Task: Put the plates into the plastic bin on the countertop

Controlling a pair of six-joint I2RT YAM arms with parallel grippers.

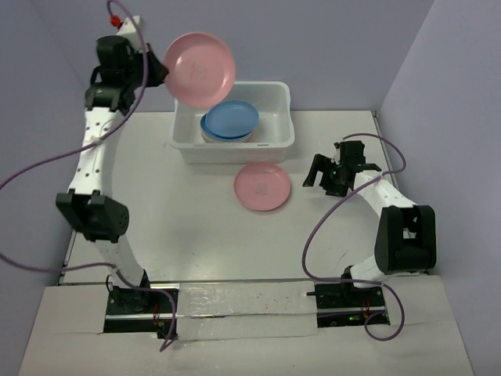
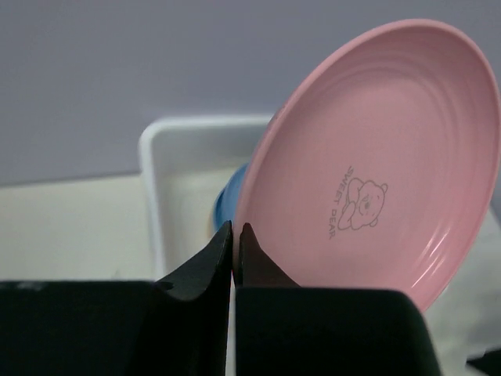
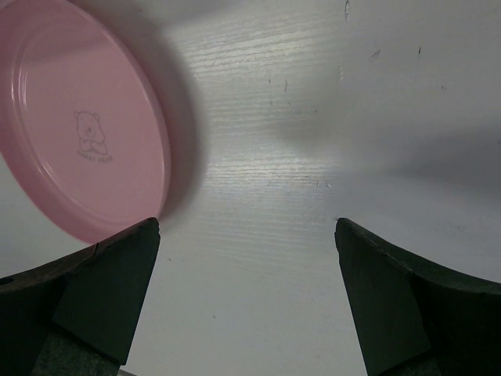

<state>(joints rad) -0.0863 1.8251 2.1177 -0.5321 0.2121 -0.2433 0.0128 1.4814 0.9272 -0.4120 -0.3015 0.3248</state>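
Note:
My left gripper [image 1: 160, 72] is shut on the rim of a pink plate [image 1: 200, 69] and holds it tilted in the air above the left end of the white plastic bin [image 1: 278, 94]. In the left wrist view the plate [image 2: 376, 157] shows a bear mark and the fingertips [image 2: 225, 239] pinch its edge. A stack of plates with a blue one on top [image 1: 229, 120] lies in the bin. A second pink plate [image 1: 262, 186] lies on the countertop in front of the bin. My right gripper [image 1: 322, 178] is open and empty, just right of that plate [image 3: 78, 149].
Lilac-grey walls [image 1: 337, 39] close the countertop [image 1: 180, 227] at the back and sides. The bin stands against the back wall. Purple cables [image 1: 329, 219] hang from both arms.

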